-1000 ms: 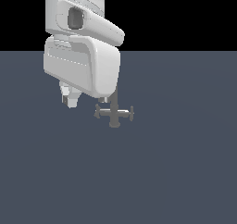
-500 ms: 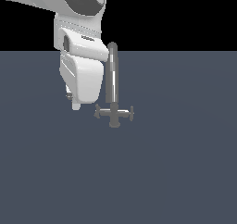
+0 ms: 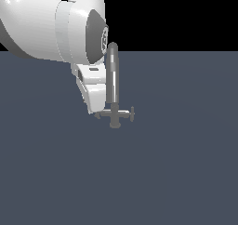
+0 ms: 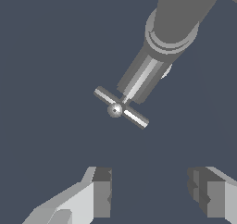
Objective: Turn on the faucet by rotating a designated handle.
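Note:
The faucet (image 3: 113,87) is a small grey metal tap with a tall spout, a thin stem and a crossbar. One cross-shaped knob (image 3: 132,113) shows at the crossbar's end on the exterior view's right. The other end is hidden behind my white gripper (image 3: 97,114), which hangs low at the exterior view's left of the stem. In the wrist view a cross-shaped knob (image 4: 120,109) lies ahead of my open gripper (image 4: 150,195), apart from both fingers (image 4: 102,190). The crossbar (image 4: 141,77) runs from that knob to the thick faucet body (image 4: 178,19).
The faucet stands on a plain dark grey-blue floor (image 3: 176,173). My bulky white arm (image 3: 42,29) fills the upper part of the exterior view's left.
My gripper has shifted slightly toward the exterior view's right and my arm has come lower. The spout, hidden a second ago, now stands in full view. The faucet itself has not moved.

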Available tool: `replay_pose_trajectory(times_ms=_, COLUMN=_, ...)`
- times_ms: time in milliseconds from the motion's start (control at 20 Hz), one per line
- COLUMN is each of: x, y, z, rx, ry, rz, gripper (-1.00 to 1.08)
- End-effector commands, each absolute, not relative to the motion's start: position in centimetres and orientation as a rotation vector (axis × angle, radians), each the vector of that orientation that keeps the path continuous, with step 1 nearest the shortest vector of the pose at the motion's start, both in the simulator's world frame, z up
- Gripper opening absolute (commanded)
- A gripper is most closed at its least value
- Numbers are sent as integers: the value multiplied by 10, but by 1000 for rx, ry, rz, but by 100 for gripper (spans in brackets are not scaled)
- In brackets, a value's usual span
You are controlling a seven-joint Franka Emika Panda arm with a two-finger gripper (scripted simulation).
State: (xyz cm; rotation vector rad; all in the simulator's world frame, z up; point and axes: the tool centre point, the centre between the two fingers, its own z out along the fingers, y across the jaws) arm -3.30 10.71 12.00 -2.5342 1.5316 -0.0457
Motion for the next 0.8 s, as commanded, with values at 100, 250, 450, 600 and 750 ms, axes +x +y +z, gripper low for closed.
replay_pose_trajectory(times_ms=100, x=11, y=101, z=100, rx=-2681, ry=1295, rz=-252, gripper=8)
replay_pose_trajectory(times_ms=250, x=-38, y=104, z=42, rx=-2855, ry=1135, rz=-183, gripper=53)
replay_pose_trajectory(times_ms=450, x=-15, y=22, z=35, rx=-2883, ry=1174, rz=-281, gripper=-27)
replay_pose_trajectory(times_ms=600, x=46, y=21, z=61, rx=-2890, ry=957, rz=-509, gripper=-75)
replay_pose_trajectory(times_ms=750, x=62, y=15, z=58, rx=-2856, ry=991, rz=-580, gripper=-73)
